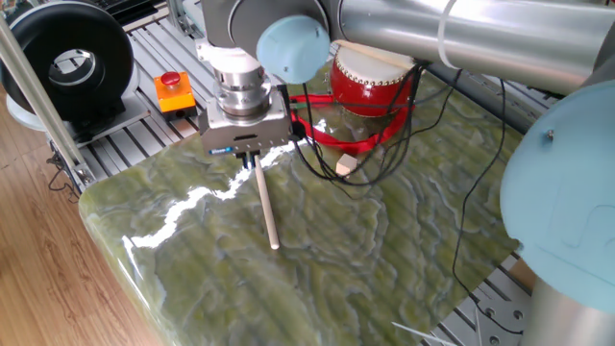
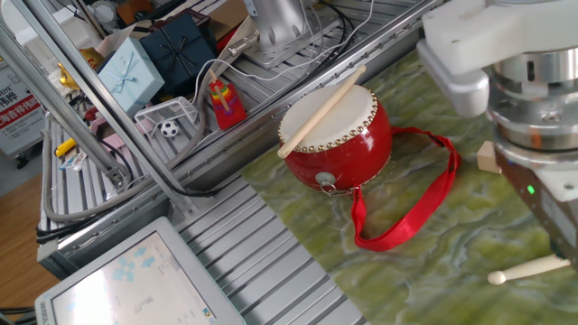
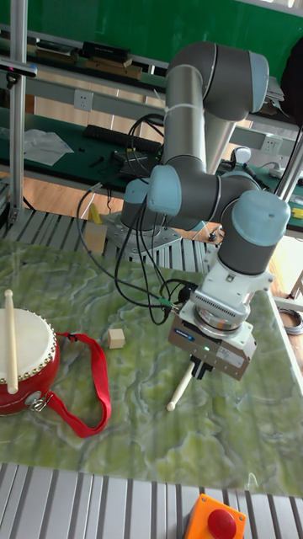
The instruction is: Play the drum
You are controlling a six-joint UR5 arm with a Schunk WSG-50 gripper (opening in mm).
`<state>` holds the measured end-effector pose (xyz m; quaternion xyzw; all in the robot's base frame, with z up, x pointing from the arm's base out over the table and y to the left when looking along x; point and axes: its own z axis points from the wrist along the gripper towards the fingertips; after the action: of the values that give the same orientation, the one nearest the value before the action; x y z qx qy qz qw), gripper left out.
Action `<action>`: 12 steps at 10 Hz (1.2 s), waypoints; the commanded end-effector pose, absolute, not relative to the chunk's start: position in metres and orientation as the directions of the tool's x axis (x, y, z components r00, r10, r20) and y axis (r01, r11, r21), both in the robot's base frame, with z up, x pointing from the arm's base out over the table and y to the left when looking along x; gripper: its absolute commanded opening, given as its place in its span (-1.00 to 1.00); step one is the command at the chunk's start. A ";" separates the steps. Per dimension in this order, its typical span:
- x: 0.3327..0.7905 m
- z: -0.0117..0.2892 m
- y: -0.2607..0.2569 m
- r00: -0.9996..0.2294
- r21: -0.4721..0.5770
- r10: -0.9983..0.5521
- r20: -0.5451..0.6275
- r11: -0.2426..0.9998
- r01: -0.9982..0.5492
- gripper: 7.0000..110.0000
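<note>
The red drum (image 1: pixel 370 85) (image 2: pixel 339 135) (image 3: pixel 25 354) stands at the far side of the green table, its red ribbon strap (image 2: pixel 415 203) trailing over the surface. One drumstick (image 2: pixel 322 110) rests across its cream skin. A second drumstick (image 1: pixel 266 207) (image 3: pixel 180 386) lies flat on the table. My gripper (image 1: pixel 249 157) (image 3: pixel 199 369) hangs low over this stick's middle, well apart from the drum. Its dark fingers sit above the stick, nearly closed, and do not touch it.
A small wooden block (image 1: pixel 344 166) (image 3: pixel 116 338) lies between gripper and drum. An orange box with a red button (image 1: pixel 173 89) sits on the slatted rail beside the table. Black cables (image 1: pixel 432 115) hang from the arm over the surface. A black reel (image 1: pixel 67 58) stands off the table.
</note>
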<state>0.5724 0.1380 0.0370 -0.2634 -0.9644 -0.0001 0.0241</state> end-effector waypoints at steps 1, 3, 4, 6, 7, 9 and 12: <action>0.545 0.034 0.147 -0.823 -0.007 0.563 0.083 0.826 0.564 -1.00; 0.542 0.021 0.164 -0.817 0.027 0.575 0.049 0.817 0.576 -1.00; 0.544 0.013 0.165 -0.814 0.027 0.580 0.023 0.814 0.580 -1.00; 0.554 0.005 0.154 -0.825 0.025 0.565 0.004 0.825 0.565 -1.00; 0.554 0.006 0.146 -0.828 0.010 0.561 0.007 0.828 0.561 -1.00; 0.550 0.009 0.133 -0.835 -0.016 0.550 0.001 0.835 0.550 -1.00; 0.564 0.006 0.128 -0.851 0.022 0.525 -0.018 0.851 0.525 -1.00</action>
<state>0.5565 0.1331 0.0090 -0.2797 -0.9601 0.0009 -0.0022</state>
